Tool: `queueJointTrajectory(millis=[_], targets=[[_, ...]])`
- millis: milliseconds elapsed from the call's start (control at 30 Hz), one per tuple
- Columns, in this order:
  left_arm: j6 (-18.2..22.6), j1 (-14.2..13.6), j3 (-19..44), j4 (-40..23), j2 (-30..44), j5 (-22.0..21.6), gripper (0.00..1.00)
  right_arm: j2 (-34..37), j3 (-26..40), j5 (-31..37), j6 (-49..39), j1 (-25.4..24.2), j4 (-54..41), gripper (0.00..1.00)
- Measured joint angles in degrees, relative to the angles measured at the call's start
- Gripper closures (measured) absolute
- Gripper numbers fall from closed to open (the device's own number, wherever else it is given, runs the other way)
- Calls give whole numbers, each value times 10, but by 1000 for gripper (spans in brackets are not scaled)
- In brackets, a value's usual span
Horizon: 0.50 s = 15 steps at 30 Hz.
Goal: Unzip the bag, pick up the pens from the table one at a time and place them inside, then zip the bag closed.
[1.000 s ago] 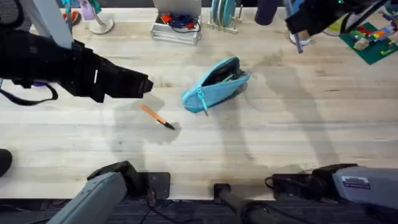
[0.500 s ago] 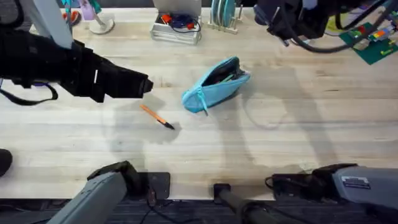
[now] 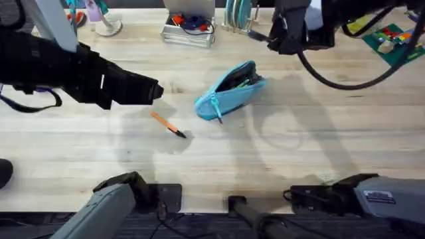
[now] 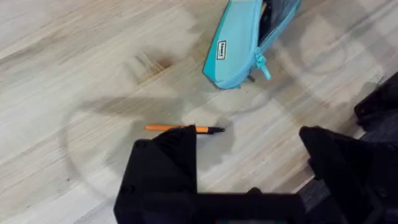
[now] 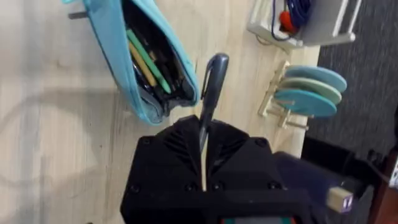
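my right hand (image 5: 205,134) has swung left along the far edge of the table (image 3: 299,159) and now hangs just past the open bag (image 3: 230,92), pinched shut on the grey pen (image 5: 211,87). my left hand (image 4: 249,155) hasn't moved; it hovers wide open and empty above the orange pen (image 3: 167,124), which lies on the table just left of the bag.
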Motion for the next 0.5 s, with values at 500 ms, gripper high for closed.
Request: queueJointTrajectory(millis=[500], targets=[[0, 0, 0, 0, 0, 0, 6, 45, 0, -20, -150, 41, -39, 970]])
